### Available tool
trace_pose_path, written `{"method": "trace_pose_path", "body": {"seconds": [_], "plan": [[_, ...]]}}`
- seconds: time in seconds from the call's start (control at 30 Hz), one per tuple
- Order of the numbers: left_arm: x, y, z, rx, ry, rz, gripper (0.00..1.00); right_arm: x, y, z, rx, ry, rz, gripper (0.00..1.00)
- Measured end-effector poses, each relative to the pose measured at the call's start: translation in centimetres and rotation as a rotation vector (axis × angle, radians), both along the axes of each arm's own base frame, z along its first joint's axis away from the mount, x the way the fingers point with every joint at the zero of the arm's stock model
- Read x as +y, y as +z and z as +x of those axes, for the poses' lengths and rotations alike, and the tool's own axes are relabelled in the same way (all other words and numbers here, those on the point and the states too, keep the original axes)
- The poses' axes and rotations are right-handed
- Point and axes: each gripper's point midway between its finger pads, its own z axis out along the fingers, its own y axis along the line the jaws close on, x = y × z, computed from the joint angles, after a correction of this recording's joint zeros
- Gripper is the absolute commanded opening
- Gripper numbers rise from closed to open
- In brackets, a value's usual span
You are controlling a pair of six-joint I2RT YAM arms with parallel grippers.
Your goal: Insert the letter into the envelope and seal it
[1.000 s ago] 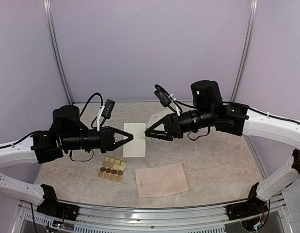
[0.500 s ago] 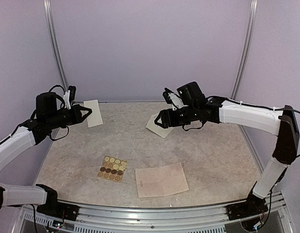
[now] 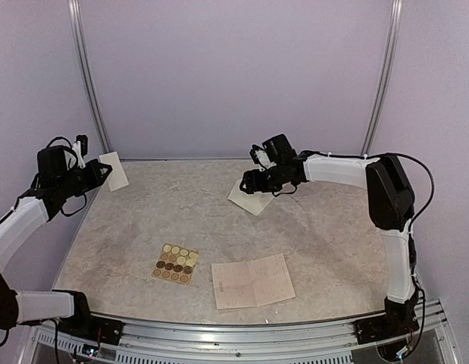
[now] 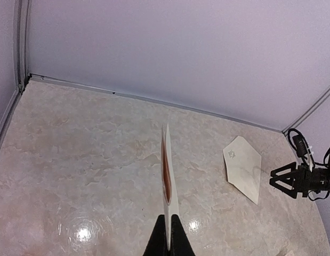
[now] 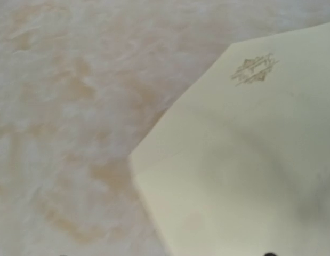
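The cream envelope (image 3: 254,199) with its pointed flap lies flat on the table at the back right. It also shows in the left wrist view (image 4: 244,169) and fills the right wrist view (image 5: 244,160), a small emblem near its tip. My right gripper (image 3: 246,185) hovers at its far edge, jaws apart, holding nothing; it also shows in the left wrist view (image 4: 273,180). My left gripper (image 3: 104,173) is at the far left, shut on a cream rectangular paper piece (image 3: 114,170), seen edge-on (image 4: 168,176) with a reddish inside. The pinkish handwritten letter (image 3: 253,281) lies at the front.
A tan card of round stickers (image 3: 175,263) lies front left of the letter. Metal frame posts (image 3: 85,76) and lilac walls close in the table on the back and sides. A rail (image 3: 219,334) runs along the front edge.
My left arm has swung back to the far left, carrying the cream rectangular piece away from the middle. My right arm has stretched to the back; the envelope now lies on the table.
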Motion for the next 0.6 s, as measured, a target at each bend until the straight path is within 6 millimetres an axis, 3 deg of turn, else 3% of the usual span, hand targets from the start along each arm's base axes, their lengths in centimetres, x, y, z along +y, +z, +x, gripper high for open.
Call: {"method": "trace_pose_path", "body": {"seconds": [0.1,0.2,0.4,0.6], "plan": [[1.3,0.2,-0.1,-0.015,0.022,-0.016,0.0,0.2,-1.7,1.7,0.003,-0.001,-0.017,0.78],[1.4,0.3,-0.2,-0.02,0.013,-0.032,0.0,0.1,-3.2,2.5,0.013,0.003,-0.029,0.79],[1.5,0.4,-0.3,-0.023,-0.007,-0.053,0.0,-0.2,-4.8,2.6,0.048,0.015,-0.025,0.8],[1.4,0.3,-0.2,-0.019,-0.021,-0.068,0.0,-0.1,-6.4,1.6,0.082,0.045,-0.007,0.8]]}}
